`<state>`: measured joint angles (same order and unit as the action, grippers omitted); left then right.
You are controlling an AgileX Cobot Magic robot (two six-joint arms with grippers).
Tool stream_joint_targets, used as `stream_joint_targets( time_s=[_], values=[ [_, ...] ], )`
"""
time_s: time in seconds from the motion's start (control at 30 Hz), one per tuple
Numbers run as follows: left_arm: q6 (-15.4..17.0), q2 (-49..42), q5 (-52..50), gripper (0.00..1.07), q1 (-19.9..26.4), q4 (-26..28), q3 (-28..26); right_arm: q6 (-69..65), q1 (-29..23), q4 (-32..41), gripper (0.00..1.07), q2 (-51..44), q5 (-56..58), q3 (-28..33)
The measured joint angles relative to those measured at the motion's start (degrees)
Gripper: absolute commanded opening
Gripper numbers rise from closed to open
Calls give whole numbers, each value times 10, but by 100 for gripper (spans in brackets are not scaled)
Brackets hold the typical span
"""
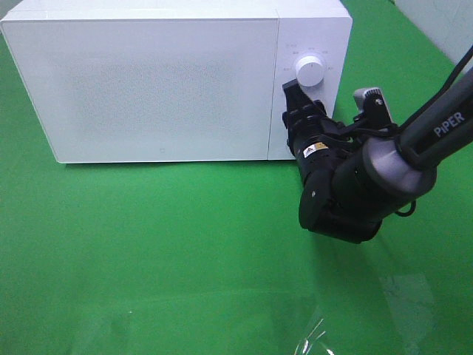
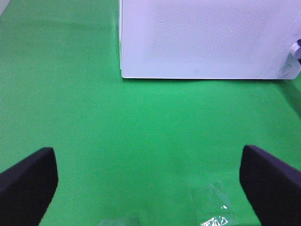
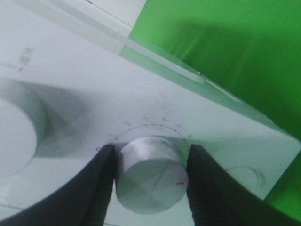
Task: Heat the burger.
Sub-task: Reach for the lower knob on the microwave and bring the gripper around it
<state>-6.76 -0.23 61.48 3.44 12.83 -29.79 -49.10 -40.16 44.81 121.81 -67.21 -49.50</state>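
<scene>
The burger is out of view. The white microwave (image 1: 162, 89) stands at the back of the green table with its door closed. Its upper knob (image 1: 309, 72) shows on the control panel at the right. My right gripper (image 1: 301, 105) reaches in against the panel just below that knob. In the right wrist view its two black fingers (image 3: 101, 183) press on both sides of the lower white knob (image 3: 150, 181), so the right gripper (image 3: 150, 157) is shut on that knob. My left gripper (image 2: 148, 183) is open and empty, high over the green cloth in front of the microwave (image 2: 207, 37).
A scrap of clear plastic (image 1: 314, 339) lies on the cloth near the front edge; it also shows in the left wrist view (image 2: 214, 209). The right arm (image 1: 414, 144) comes in from the right. The upper knob (image 3: 14, 136) sits beside the gripped one.
</scene>
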Motion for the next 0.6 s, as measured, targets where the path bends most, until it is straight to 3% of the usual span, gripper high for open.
stream_joint_targets(
  time_s=[0.03, 0.13, 0.2, 0.33, 0.4, 0.43, 0.6],
  values=[
    [0, 0, 0, 97, 0, 0, 0, -90, 1, -12, 0, 0, 1, 0],
    [0, 0, 0, 97, 0, 0, 0, -124, 1, -16, 0, 1, 1, 0],
    [0, 0, 0, 97, 0, 0, 0, -245, 1, -34, 0, 2, -3, 2],
    [0, 0, 0, 97, 0, 0, 0, -287, 1, -48, 0, 5, -11, 4],
    [0, 0, 0, 97, 0, 0, 0, -293, 1, -80, 0, 7, -10, 4],
    [0, 0, 0, 97, 0, 0, 0, -295, -3, -176, 0, 8, -7, -13],
    [0, 0, 0, 97, 0, 0, 0, -288, -10, -242, 0, 1, -23, -26]
  ],
)
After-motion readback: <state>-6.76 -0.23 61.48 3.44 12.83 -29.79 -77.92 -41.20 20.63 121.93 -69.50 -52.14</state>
